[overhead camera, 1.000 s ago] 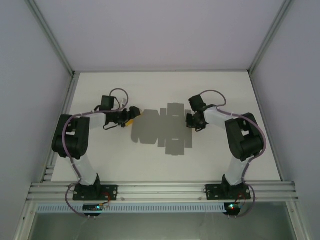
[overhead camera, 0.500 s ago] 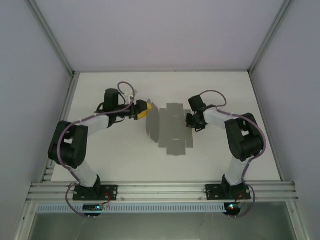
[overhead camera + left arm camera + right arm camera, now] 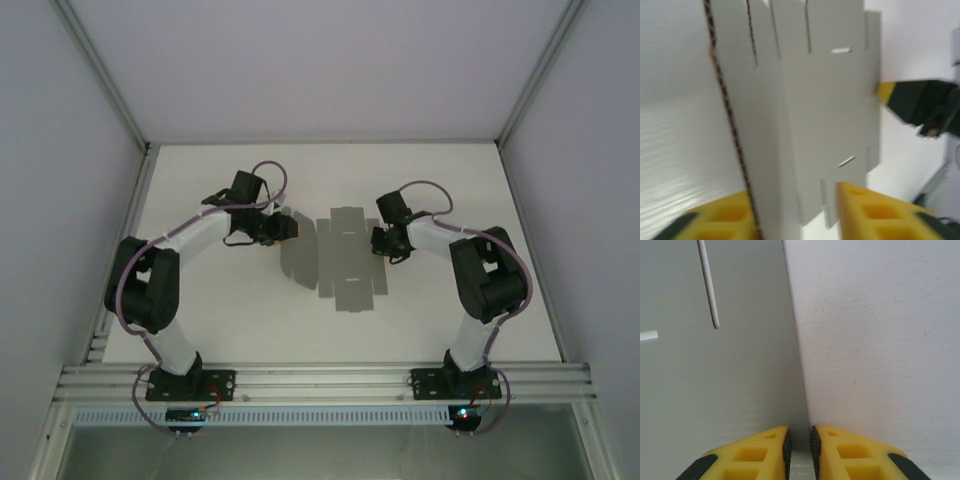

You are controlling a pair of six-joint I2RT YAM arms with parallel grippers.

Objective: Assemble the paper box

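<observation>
Fingers (image 3: pixel 867 212) straddle paper box (image 3: pixel 335 262), long axis seemingly left-right

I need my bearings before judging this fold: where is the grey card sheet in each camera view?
Top external: the card sheet lies mid-table, between the two claws.
Left wrist: the card sheet spans the middle, top to bottom, one edge between the left claw's fingers.
Right wrist: the card sheet covers the left half.
Shared landmark: the right claw at the sheet's right edge, also seen from the left wrist and the right wrist.
</observation>
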